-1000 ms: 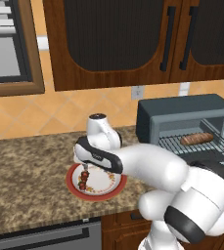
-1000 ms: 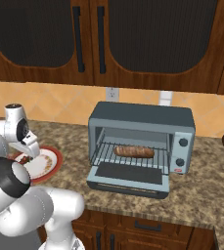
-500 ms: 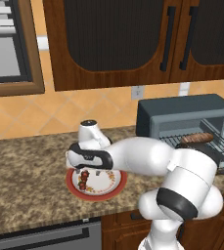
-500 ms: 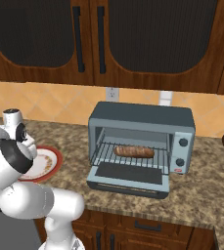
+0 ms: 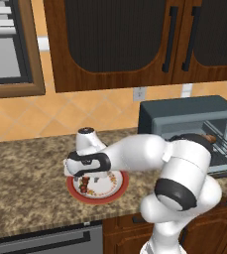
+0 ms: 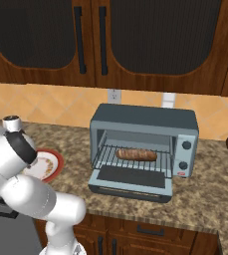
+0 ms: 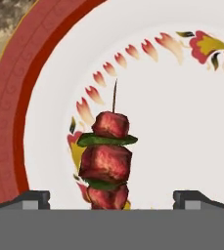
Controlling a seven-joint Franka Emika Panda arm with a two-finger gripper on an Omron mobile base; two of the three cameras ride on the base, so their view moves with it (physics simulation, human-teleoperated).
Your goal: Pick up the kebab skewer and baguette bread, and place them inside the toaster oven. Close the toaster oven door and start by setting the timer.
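The kebab skewer (image 7: 106, 156), red meat chunks with green slices on a thin stick, lies on a white plate with a red rim (image 7: 15, 97). My gripper (image 7: 111, 199) hangs open just above it, one fingertip (image 7: 33, 197) on each side of the lower chunks. In the left base view the hand points down over the skewer (image 5: 85, 184) on the plate (image 5: 120, 191). The baguette bread (image 6: 136, 155) lies on the wire rack inside the toaster oven (image 6: 145, 117). The toaster oven door (image 6: 130, 177) is folded down, open.
The plate (image 6: 58, 162) sits on the granite counter left of the toaster oven (image 5: 184, 116). Two knobs (image 6: 185, 154) are on the oven's right panel. Dark wood cabinets hang above, and the arm's elbow stands between plate and oven.
The hand has come down and slightly left, closer over the plate and the skewer. The jaws stay open. Baguette and oven door have not moved.
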